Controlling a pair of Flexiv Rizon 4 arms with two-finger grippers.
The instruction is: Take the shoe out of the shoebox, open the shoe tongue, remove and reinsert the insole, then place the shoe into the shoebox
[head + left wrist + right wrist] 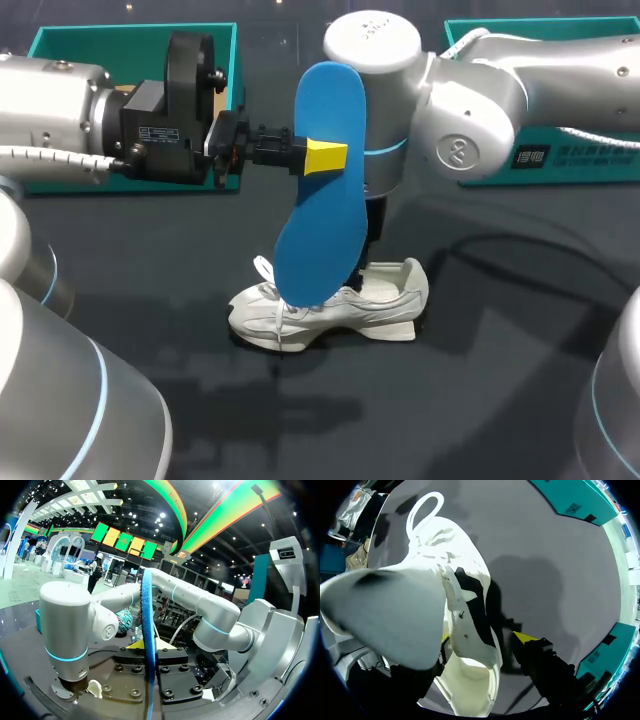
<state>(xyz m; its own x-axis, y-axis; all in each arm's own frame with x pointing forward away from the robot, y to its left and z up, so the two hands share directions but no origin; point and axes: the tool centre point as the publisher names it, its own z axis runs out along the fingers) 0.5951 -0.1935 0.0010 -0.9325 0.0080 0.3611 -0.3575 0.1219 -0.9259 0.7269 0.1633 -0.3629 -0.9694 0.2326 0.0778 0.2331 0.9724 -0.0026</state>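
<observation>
A blue insole [320, 180] stands upright on its edge above the table, and my left gripper [322, 157] is shut on its middle. In the left wrist view the insole [147, 630] shows edge-on between the yellow tips. Below it a white shoe [335, 305] lies on the dark table, toe toward the left. My right gripper [375, 238] hangs down at the shoe's heel opening, partly hidden behind the insole. In the right wrist view the shoe [445, 580] fills the space ahead, and my right gripper [485, 638] straddles its collar wall with fingers apart. One yellow tip [525, 637] stands clear outside the shoe.
A teal shoebox part [130, 45] stands at the back left behind my left arm. Another teal part [545, 165] sits at the back right under my right arm; in the right wrist view a teal box [575, 500] lies beyond the shoe.
</observation>
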